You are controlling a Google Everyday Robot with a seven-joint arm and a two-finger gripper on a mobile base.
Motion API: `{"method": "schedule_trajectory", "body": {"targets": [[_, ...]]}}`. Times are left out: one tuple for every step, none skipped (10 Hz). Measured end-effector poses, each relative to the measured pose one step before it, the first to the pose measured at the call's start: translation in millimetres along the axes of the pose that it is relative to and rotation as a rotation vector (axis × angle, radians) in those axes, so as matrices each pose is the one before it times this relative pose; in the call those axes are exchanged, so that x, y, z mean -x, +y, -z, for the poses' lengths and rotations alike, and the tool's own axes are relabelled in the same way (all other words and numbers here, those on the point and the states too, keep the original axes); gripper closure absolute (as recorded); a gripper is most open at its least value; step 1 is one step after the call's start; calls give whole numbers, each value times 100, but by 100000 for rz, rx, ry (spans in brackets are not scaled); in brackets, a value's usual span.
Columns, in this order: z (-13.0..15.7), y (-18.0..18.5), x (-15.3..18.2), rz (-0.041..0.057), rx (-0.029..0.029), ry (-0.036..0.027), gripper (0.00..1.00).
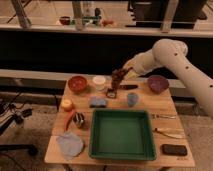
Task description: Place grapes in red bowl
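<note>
Because the red bowl (78, 83) sits beyond the white cup (99, 82) at the upper left of the surface (165, 106), the gripper (123, 74), fingers closed on the grapes (116, 77), holds the bunch raised just right of the cup, presumably to clear it.

White arm (172, 54) enters from 3 o'clock, forearm sloping down toward 8 o'clock. At its tip the gripper (122, 75) hangs aloft, fingers clamped around the grapes (117, 76).
</note>
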Motion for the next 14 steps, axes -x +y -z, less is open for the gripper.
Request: {"method": "schedule_trajectory", "body": {"targets": [[-988, -913, 2136, 1498, -726, -4701, 100], [-1232, -1196, 2479, 2372, -1054, -5894, 100], [-1049, -1021, 1737, 2255, -1012, -4825, 100], [-881, -855, 1084, 1518, -898, -4014, 100], [-878, -811, 686, 1264, -610, -3745, 100], [-858, -708, 474, 790, -509, -2999, 100], [-23, -107, 28, 71, -116, -272, 100], [190, 46, -188, -242, -174, 236, 100], [-10, -27, 43, 55, -6, -29, 100], [-67, 11, 27, 23, 72, -69, 100], [-51, -28, 76, 96, 42, -78, 100], [-52, 25, 25, 90, 77, 14, 100], [-84, -40, 11, 91, -402, -292, 100], [-418, -206, -166, -187, -1038, -1096, 100]]}}
